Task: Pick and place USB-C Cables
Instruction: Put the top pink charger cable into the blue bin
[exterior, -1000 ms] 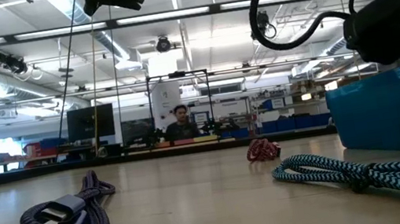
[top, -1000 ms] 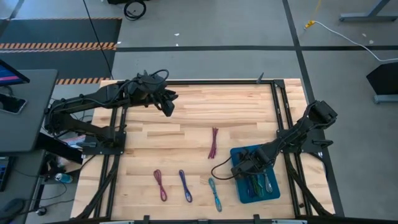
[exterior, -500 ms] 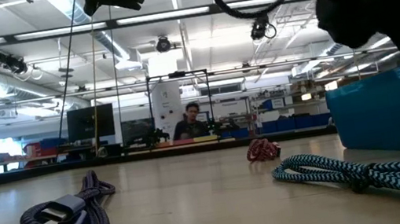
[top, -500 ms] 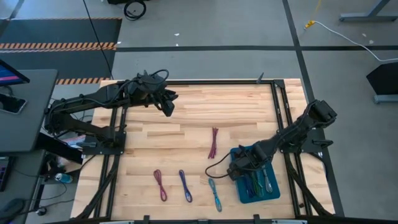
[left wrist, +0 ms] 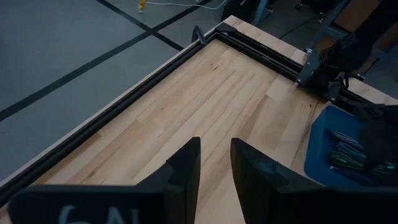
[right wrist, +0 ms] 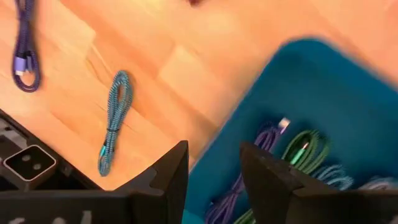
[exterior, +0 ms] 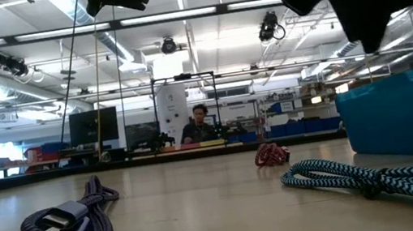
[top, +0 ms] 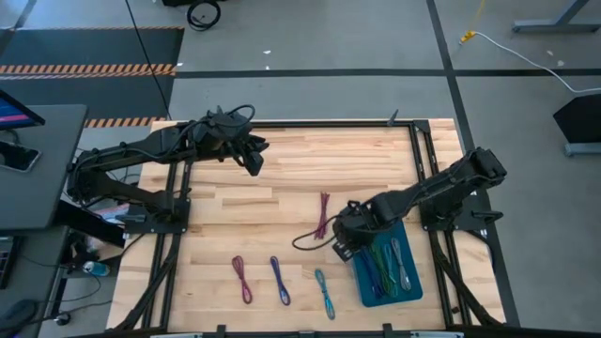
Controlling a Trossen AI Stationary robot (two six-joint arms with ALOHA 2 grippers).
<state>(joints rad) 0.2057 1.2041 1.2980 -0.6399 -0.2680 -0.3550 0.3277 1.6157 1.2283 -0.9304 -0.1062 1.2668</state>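
Note:
Loose on the wood lie a maroon cable (top: 322,214), a purple one (top: 242,279), a blue one (top: 280,280) and a teal one (top: 324,292). Several more cables (top: 387,268), green, purple and pale, lie in the blue bin (top: 409,286). My right gripper (top: 342,242) hovers open and empty above the bin's left edge. Its wrist view shows the teal cable (right wrist: 115,121) on the wood and green (right wrist: 300,147) and purple (right wrist: 261,140) bundles in the bin (right wrist: 323,93). My left gripper (top: 254,161) waits open over the far left of the table.
Black frame rails (top: 424,160) run along the table's edges. In the low view the bin's wall (exterior: 403,115) stands at the right, with the teal cable (exterior: 364,178) in front of it, the maroon bundle (exterior: 271,153) farther back and a dark blue cable (exterior: 71,222) at the left. A person sits far behind.
My right gripper has risen out of the blue bin and moved toward the table's left, from over the bin's middle to above its left edge. The left arm and the cables on the wood have stayed still.

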